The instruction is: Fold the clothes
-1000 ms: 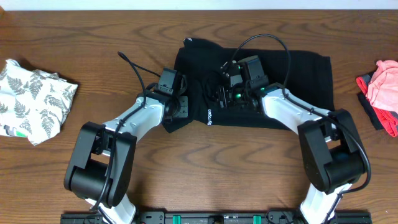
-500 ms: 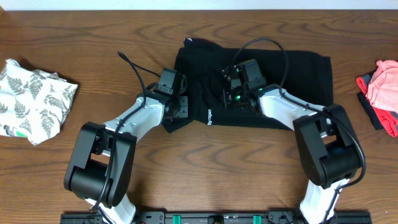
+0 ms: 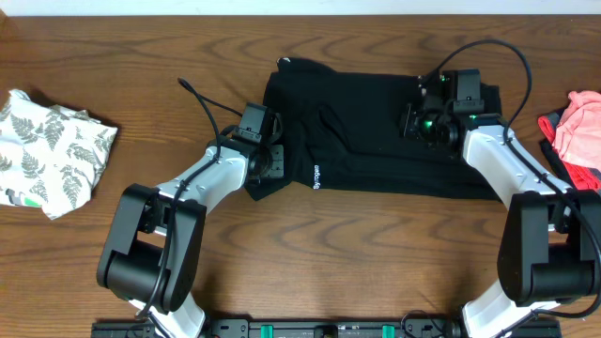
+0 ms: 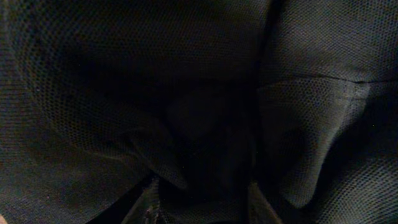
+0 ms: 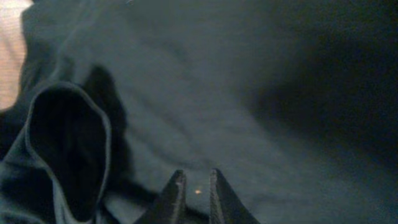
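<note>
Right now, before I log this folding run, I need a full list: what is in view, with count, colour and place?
black garment: one, black with small white print, spread mid-table.
fern-print garment: one, white with grey ferns, crumpled at left edge.
pink garment: one, pink, bunched at right edge.
red-trimmed piece: one, black, under the pink one.
table: one, brown wood.
left gripper: one, black, at the black garment's lower left corner, fabric between its fingers.
right gripper: one, black, over its upper right, fingers nearly together.
</note>
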Motion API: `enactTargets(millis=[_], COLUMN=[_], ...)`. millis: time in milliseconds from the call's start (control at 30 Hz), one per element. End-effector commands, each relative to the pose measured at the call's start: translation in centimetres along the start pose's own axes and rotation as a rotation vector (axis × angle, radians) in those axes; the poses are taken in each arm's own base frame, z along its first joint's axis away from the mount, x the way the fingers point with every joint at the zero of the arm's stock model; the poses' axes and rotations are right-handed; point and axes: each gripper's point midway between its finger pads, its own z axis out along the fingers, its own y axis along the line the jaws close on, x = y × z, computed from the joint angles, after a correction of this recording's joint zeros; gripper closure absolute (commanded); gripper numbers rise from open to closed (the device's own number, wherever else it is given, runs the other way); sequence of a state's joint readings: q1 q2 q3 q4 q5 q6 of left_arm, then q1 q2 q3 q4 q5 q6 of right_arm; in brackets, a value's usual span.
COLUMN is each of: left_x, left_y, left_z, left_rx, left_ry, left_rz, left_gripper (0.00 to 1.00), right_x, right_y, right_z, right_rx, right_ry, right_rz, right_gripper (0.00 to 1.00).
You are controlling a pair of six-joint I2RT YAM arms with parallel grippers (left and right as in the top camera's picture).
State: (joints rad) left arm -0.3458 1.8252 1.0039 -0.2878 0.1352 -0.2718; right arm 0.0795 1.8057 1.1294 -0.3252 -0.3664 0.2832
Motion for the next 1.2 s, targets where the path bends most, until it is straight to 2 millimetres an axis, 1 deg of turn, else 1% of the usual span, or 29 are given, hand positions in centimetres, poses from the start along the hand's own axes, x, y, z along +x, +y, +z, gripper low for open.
enactTargets(millis=[0, 33, 100, 200, 300, 400, 500, 567, 667, 800, 833, 967, 1033, 1167], left_x=[2.3, 2.3, 2.3, 2.4, 2.4, 2.4, 2.4, 2.4, 2.4, 2.4, 2.4, 2.4, 2.4, 2.4], left_y=[0.9, 0.9, 0.9, 0.9, 0.9, 0.9, 0.9, 0.9, 0.9, 0.9, 0.9, 0.9, 0.9, 0.9], left_z=[1.9, 1.9, 1.9, 1.9, 1.9, 1.9, 1.9, 1.9, 1.9, 1.9, 1.9, 1.9, 1.9, 1.9], left_rx=[-0.019, -0.019, -0.019, -0.020, -0.020, -0.020, -0.020, -0.020, -0.020, -0.020, -0.020, -0.020, -0.020, -0.020], left_ry=[0.084, 0.084, 0.084, 0.087, 0.087, 0.087, 0.088, 0.088, 0.087, 0.087, 0.087, 0.087, 0.087, 0.087], left_rz=[0.000, 0.000, 0.000, 0.000, 0.000, 0.000, 0.000, 0.000, 0.000, 0.000, 0.000, 0.000, 0.000, 0.000], left_gripper=[0.54, 0.54, 0.54, 0.54, 0.53, 0.54, 0.54, 0.54, 0.54, 0.53, 0.54, 0.54, 0.54, 0.53], right_x=[1.5, 2.2, 3.2, 5.1, 6.9, 7.8, 7.9, 7.9, 7.9, 7.0, 6.6, 6.0, 6.0, 6.9], right_y=[3.7, 4.8, 5.7, 7.9, 9.6, 10.2, 10.4, 10.9, 11.1, 11.1, 11.3, 11.6, 11.6, 10.8], right_z=[0.4, 0.5, 0.8, 1.2, 1.5, 2.2, 2.9, 3.3, 3.9, 4.5, 4.6, 4.6, 4.8, 5.7], right_rx=[-0.148, -0.185, -0.196, -0.230, -0.250, -0.189, -0.117, -0.101, -0.087, -0.074, -0.073, -0.078, -0.078, -0.068], right_ry=[0.058, 0.078, 0.106, 0.151, 0.186, 0.191, 0.168, 0.154, 0.140, 0.100, 0.081, 0.050, 0.052, 0.089], right_rz=[-0.125, -0.154, -0.186, -0.301, -0.426, -0.500, -0.551, -0.581, -0.597, -0.609, -0.614, -0.620, -0.619, -0.611], right_gripper=[0.78, 0.76, 0.73, 0.62, 0.59, 0.59, 0.59, 0.57, 0.57, 0.56, 0.57, 0.59, 0.61, 0.61])
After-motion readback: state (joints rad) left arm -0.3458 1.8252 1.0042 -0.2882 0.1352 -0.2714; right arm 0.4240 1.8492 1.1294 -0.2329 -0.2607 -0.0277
